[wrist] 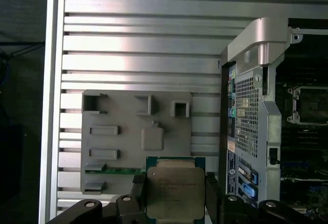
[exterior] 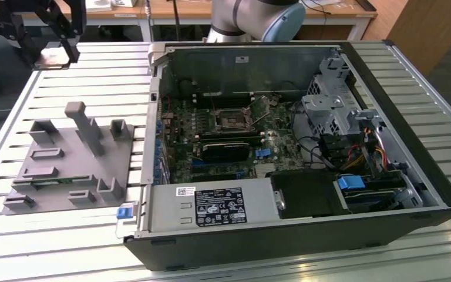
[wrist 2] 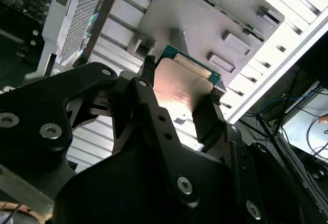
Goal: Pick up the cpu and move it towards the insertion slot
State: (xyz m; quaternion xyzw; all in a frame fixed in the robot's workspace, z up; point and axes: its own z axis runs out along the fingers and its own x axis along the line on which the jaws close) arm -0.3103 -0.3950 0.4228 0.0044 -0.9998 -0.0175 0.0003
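Currently the gripper (exterior: 56, 54) clasps the cpu (exterior: 53, 57) by two edges above the slatted table (exterior: 104, 67), outside the computer case (exterior: 234, 249) on the exterior view's left; inside that case, further right, sits the insertion slot (exterior: 231, 119), well apart.

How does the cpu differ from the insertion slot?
The cpu is clamped in the gripper over the slatted table; the insertion slot sits on the motherboard inside the open case. The cpu's top is silvery metal; the insertion slot has a dark centre in a metal frame. Both are square.
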